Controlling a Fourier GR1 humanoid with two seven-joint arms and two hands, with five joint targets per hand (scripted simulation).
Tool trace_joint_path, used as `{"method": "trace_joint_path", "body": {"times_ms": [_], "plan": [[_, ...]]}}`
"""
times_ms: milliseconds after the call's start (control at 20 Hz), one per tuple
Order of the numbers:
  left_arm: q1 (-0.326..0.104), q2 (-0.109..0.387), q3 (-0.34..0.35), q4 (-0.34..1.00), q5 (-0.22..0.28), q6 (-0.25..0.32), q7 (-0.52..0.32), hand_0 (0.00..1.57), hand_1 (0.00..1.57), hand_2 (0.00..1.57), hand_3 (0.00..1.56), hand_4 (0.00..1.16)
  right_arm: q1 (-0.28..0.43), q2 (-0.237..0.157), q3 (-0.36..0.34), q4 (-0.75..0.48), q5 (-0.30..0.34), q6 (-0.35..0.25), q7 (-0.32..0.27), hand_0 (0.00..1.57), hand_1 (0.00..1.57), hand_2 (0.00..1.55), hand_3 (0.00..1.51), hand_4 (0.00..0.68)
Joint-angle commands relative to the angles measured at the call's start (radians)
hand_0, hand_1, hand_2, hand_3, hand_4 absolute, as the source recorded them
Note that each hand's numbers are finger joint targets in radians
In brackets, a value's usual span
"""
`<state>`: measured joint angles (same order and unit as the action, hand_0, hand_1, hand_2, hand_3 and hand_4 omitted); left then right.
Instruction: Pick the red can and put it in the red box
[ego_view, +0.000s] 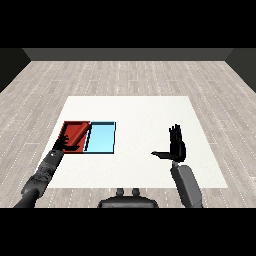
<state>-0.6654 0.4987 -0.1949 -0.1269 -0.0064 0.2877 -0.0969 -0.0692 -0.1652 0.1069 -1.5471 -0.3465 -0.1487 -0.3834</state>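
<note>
White table (150, 115) on grey wood-plank floor (125, 75).

A flat white table (145, 165) on a floor of pale grey-brown wooden planks (130, 75) carries, near its left edge, a shallow red rectangular tray (75, 131) beside a shallow light blue rectangular tray (102, 137), with two black hands on grey forearms above the white.

A white table (150, 150) is set on a grey wood-plank floor (130, 75). A red tray (75, 132) and a light blue tray (100, 137) are laid side by side, touching, at its left.
</note>
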Motion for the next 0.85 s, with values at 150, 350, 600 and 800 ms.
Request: {"method": "trace_joint_path", "body": {"times_ms": [150, 350, 600, 800], "plan": [[-0.016, 0.025, 0.205, -0.084, 0.190, -0.023, -0.225, 0.00, 0.00, 0.00, 0.00, 0.00, 0.017, 0.009, 0.005, -0.026, -0.006, 0.008, 0.003, 0.00, 0.00, 0.00, 0.00, 0.000], [0.001, -0.021, 0.322, -0.230, 0.322, -0.184, -0.461, 0.47, 0.47, 0.47, 0.00, 0.00, 0.014, 0.002, -0.002, 0.010, -0.022, 0.047, -0.018, 0.00, 0.00, 0.00, 0.00, 0.000], [0.008, -0.176, 0.403, -0.409, 0.468, -0.395, -0.621, 0.00, 0.00, 0.00, 0.00, 0.00, 0.003, -0.003, 0.014, -0.013, 0.001, 0.041, -0.012, 0.00, 0.00, 0.00, 0.00, 0.000], [0.156, -0.320, 0.310, -0.572, 0.440, -0.428, -0.705, 0.00, 0.00, 0.00, 0.00, 0.00, 0.022, -0.042, 0.012, -0.012, 0.003, 0.092, -0.024, 0.00, 0.00, 0.00, 0.00, 0.000]]}}
